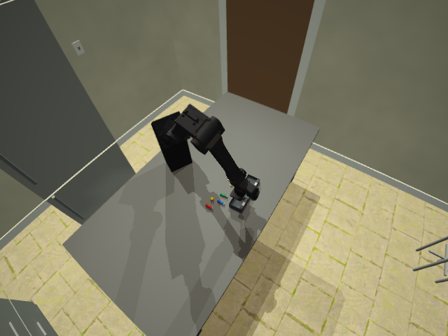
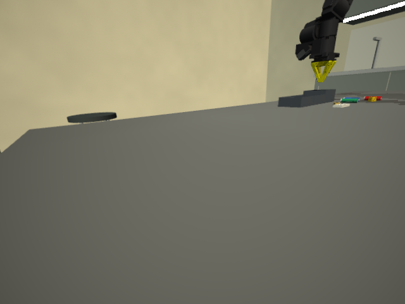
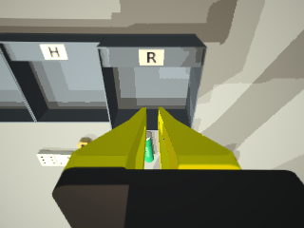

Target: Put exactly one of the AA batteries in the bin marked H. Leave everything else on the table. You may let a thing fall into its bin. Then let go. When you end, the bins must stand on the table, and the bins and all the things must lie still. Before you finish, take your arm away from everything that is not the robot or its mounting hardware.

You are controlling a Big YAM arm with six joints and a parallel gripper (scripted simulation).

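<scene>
AA batteries lie on the table beside the bins: the green one point(image 3: 149, 151) shows through the slit of your gripper point(image 3: 151, 111), the blue point(image 1: 220, 201) and red point(image 1: 208, 206) ones a little farther out. The yellow fingers stand nearly closed with nothing between them, hanging above the table, so that green battery likely lies below them, not in them. They point at bin R point(image 3: 196, 81), with bin H point(image 3: 76, 71) off to the side. The wrist view hides the blue and red batteries behind the fingers, and the top view is too small to read the bin letters.

Bin labels point(image 3: 54, 51) read H and R.
</scene>
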